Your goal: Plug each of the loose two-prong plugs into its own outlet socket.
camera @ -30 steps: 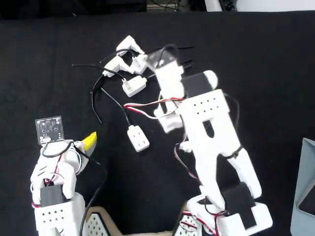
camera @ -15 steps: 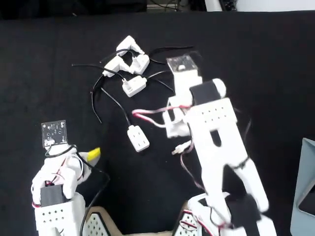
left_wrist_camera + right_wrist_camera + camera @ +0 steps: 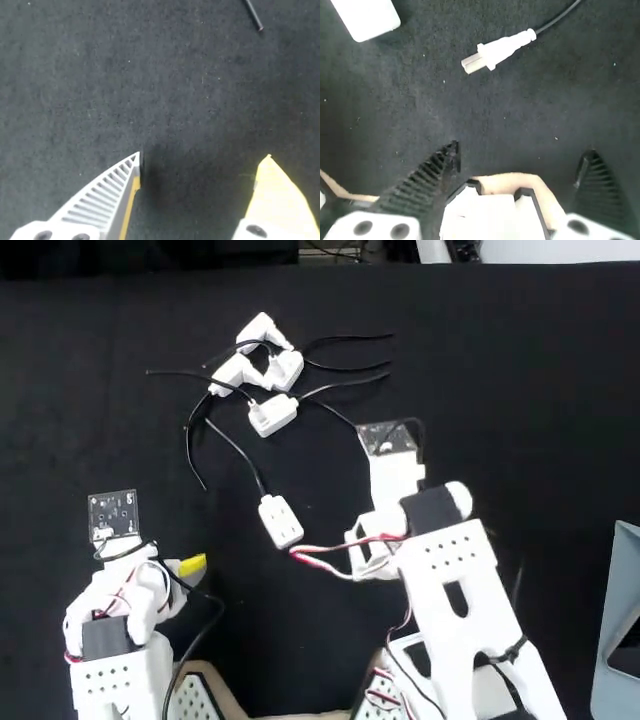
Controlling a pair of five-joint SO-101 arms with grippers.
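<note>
One white plug (image 3: 497,50) lies flat on the black cloth (image 3: 560,115) just ahead of the right gripper (image 3: 520,150). Its prongs aim away from its black cord (image 3: 560,16), and its long axis slants across the spread, empty jaws. Since a second ago that arm has pulled back from the socket cluster (image 3: 284,367). The left gripper (image 3: 202,160) gapes empty too.

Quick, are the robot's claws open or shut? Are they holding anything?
Left gripper: jaws open, holding nothing.
Right gripper: jaws open, holding nothing; a two-prong plug lies loose nearby.
</note>
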